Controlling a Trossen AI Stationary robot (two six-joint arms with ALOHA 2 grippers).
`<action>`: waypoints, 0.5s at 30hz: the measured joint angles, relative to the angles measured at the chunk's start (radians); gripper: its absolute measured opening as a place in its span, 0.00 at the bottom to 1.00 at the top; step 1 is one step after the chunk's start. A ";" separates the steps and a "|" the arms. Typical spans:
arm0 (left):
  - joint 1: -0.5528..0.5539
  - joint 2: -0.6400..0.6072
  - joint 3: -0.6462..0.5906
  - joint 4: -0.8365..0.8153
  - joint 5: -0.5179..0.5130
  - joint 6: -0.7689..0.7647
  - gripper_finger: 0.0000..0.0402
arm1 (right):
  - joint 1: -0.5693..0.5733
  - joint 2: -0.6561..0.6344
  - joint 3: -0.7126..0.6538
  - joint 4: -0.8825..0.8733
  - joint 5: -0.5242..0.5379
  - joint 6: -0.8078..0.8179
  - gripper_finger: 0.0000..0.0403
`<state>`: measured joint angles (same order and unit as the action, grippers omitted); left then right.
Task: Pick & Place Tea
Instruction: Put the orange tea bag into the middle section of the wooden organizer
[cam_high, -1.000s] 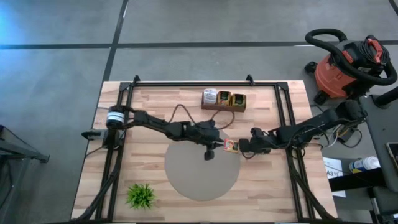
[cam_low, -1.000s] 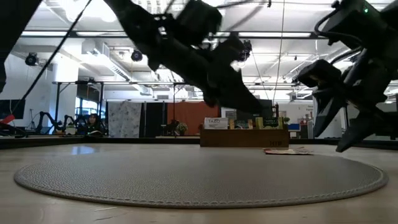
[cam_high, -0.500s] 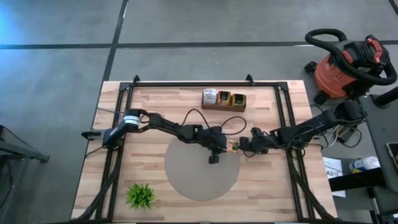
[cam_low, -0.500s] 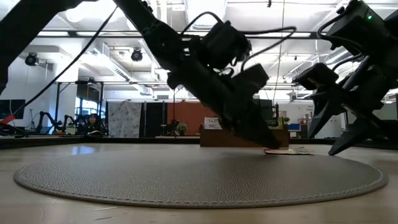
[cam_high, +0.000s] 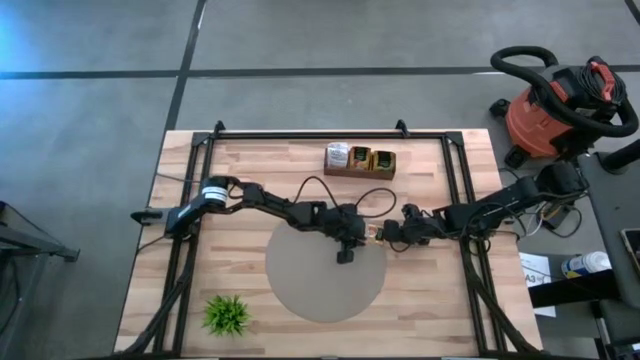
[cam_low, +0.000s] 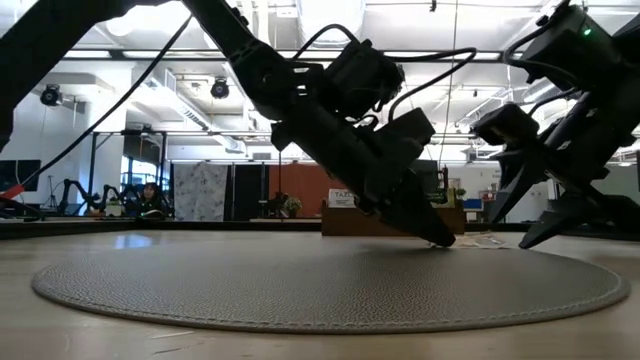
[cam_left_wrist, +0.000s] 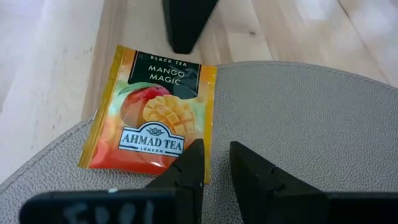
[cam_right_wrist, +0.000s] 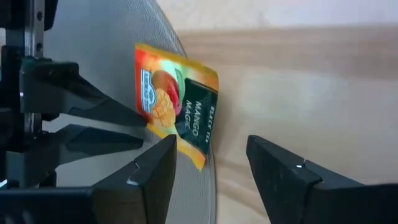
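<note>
Overhead, table-level, two close wrist cameras share the mat (cam_high: 325, 275).

**Around the workbench**

A pale wooden table (cam_high: 420, 300) stands on a grey floor (cam_high: 100, 100). A round grey mat (cam_high: 310, 285) lies near its middle. A small green plant (cam_high: 228, 314) sits at the near left corner. A black frame (cam_high: 310, 133) runs along the table's far edge and down both sides. A red and black vacuum cleaner (cam_high: 560, 105) stands on the floor off the far right corner. In the low view, ceiling lights (cam_low: 215, 88) hang over the room behind.
</note>
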<state>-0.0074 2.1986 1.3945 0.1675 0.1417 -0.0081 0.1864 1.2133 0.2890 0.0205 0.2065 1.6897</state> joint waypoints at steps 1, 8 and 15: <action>0.001 0.000 0.000 0.001 0.000 0.000 0.18 | -0.008 0.000 0.000 0.000 0.004 -0.018 0.49; 0.006 0.001 0.000 0.015 0.000 0.000 0.18 | -0.072 0.002 -0.002 0.014 0.013 -0.150 0.49; 0.008 0.001 -0.001 0.067 0.000 0.000 0.18 | -0.117 0.002 -0.002 0.020 -0.008 -0.222 0.49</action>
<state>0.0006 2.1994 1.3938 0.2345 0.1413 -0.0082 0.0698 1.2148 0.2874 0.0410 0.1989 1.4674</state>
